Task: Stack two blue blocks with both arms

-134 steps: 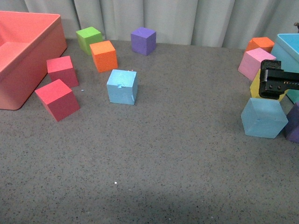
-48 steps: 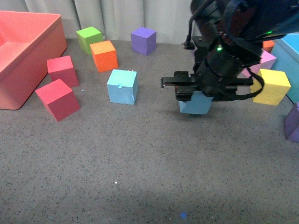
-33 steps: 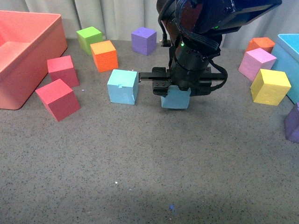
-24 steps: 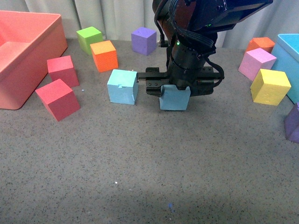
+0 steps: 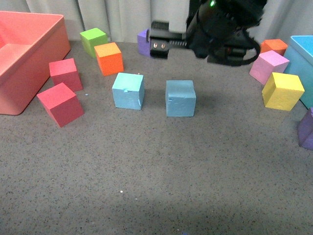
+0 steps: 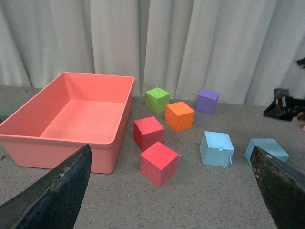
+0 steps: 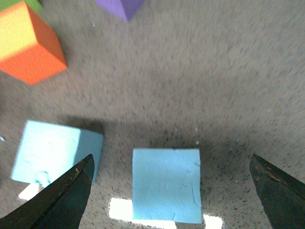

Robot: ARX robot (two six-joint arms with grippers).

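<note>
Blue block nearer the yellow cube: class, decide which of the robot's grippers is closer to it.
Right. The right gripper hangs open directly above the blue block; the left gripper, also open, sits well back, seeing it only at a distance.

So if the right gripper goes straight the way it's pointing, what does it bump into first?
Probably the blue block, centred between the open fingers of the right gripper in its wrist view. The other blue block lies off to the side. Depth is hard to judge.
</note>
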